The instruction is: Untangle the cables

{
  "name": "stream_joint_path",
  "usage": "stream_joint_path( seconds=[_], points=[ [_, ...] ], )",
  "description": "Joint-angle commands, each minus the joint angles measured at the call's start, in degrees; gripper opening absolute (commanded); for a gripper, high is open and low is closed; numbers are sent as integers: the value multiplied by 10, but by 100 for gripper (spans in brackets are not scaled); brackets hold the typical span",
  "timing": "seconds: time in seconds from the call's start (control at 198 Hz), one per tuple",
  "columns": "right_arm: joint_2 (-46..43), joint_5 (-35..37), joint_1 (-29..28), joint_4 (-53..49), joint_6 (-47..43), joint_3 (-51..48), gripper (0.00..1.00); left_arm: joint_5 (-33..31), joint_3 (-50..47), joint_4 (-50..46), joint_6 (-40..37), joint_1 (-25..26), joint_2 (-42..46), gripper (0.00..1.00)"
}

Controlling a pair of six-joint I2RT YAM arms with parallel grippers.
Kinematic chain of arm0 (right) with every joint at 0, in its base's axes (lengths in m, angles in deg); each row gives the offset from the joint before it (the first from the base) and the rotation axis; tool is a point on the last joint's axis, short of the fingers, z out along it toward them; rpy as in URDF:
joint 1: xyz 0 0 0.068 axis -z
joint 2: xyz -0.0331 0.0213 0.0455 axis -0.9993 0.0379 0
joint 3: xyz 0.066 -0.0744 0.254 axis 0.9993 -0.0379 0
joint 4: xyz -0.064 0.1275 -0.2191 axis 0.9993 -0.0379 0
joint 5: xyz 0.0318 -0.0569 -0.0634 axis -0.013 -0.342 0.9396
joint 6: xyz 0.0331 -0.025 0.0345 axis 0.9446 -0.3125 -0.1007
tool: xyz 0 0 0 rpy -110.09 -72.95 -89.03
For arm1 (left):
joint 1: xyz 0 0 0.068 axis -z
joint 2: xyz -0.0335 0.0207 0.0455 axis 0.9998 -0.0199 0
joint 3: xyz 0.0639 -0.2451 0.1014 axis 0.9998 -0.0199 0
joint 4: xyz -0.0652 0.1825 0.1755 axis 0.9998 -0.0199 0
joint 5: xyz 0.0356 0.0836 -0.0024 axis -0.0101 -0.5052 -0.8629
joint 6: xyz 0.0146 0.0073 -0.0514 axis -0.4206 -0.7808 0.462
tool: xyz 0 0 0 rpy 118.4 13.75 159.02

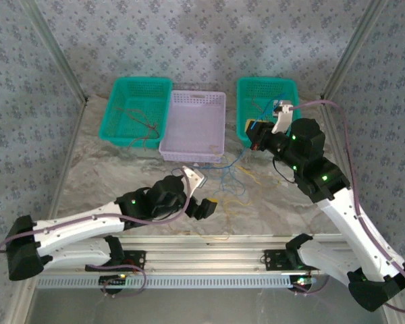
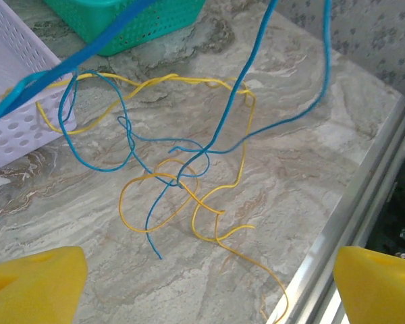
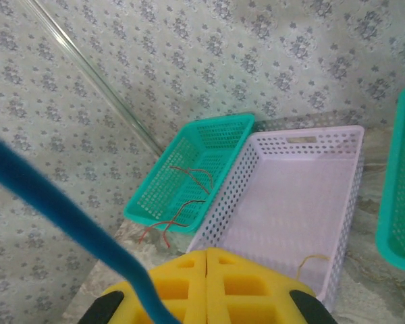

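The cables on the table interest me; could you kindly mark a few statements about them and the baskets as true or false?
1. The right hand is shut on a blue cable. True.
2. The left hand grips a yellow cable. False: its jaws stand open, holding nothing.
3. Red cables lie in the left teal basket. True.
4. On the table, the yellow cables lie apart from the blue ones. False: they cross and loop together.
5. The lavender basket stands to the right of both teal baskets. False: it stands between them, with the right teal basket on its other side.
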Motion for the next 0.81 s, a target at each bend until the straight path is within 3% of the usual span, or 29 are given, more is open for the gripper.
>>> stream_joint_path(
  seconds=[0.0, 0.207, 0.373, 0.635, 0.802],
  points=[
    [-4, -32, 3, 17, 33, 15, 0, -12, 37, 42, -22, 2, -23, 94],
    [-15, -34, 1, 21, 47, 15, 0, -6, 54, 72, -18, 1, -62, 95],
    [-39, 8, 3, 15, 35, -13, 0, -8, 47, 85, -6, 2, -29, 95],
    [-41, -41, 1, 34, 55, -24, 0, -36, 34, 101, -9, 0, -29, 95],
    [-44, -46, -1, 32, 53, -23, 0, -33, 45, 106, -12, -2, -42, 87]
  ],
)
